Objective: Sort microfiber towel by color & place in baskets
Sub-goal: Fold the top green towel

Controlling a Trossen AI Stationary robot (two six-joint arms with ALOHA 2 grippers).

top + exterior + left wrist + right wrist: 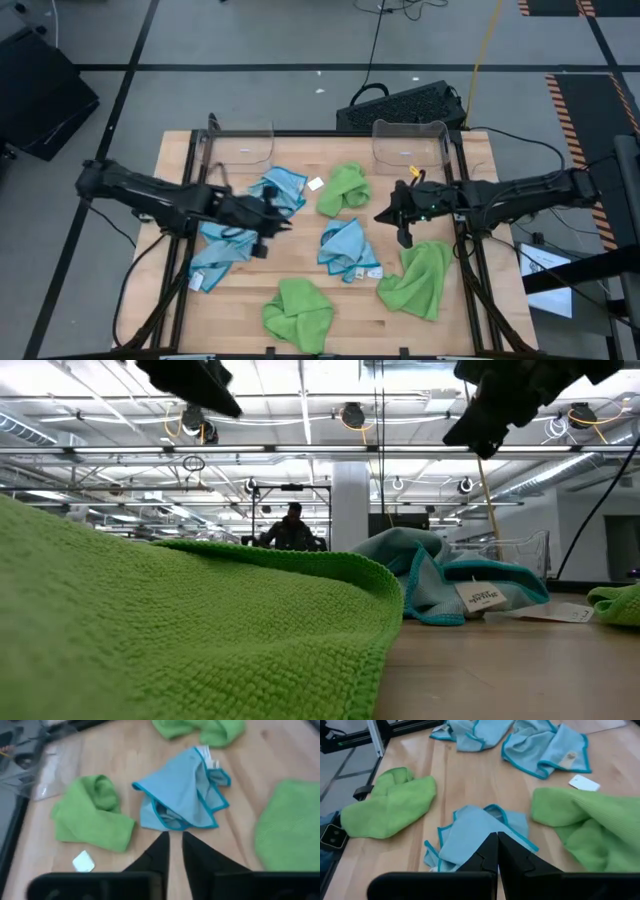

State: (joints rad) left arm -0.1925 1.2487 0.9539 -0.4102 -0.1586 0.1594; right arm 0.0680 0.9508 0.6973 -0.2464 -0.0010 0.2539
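Three blue towels lie on the wooden table: one in the middle [348, 248] [180, 795] [480, 835], one far left of centre [280, 190], one at the left [215, 255]. Three green towels lie at the far centre [343, 188], the near centre [298, 310] and the right [418, 275]. Two clear baskets [240, 145] [410, 145] stand at the far edge. My left gripper [272, 222] [173, 842] hovers left of the middle blue towel, open by a narrow gap. My right gripper [403, 236] [497, 842] hovers right of that towel, shut. Neither holds anything.
A white tag [316, 184] [584, 782] lies between the far blue and far green towels. Metal rails [190, 200] [462, 200] run along the table's left and right sides. In the low view the near green towel [150, 630] fills the foreground; a person [292, 528] stands far behind.
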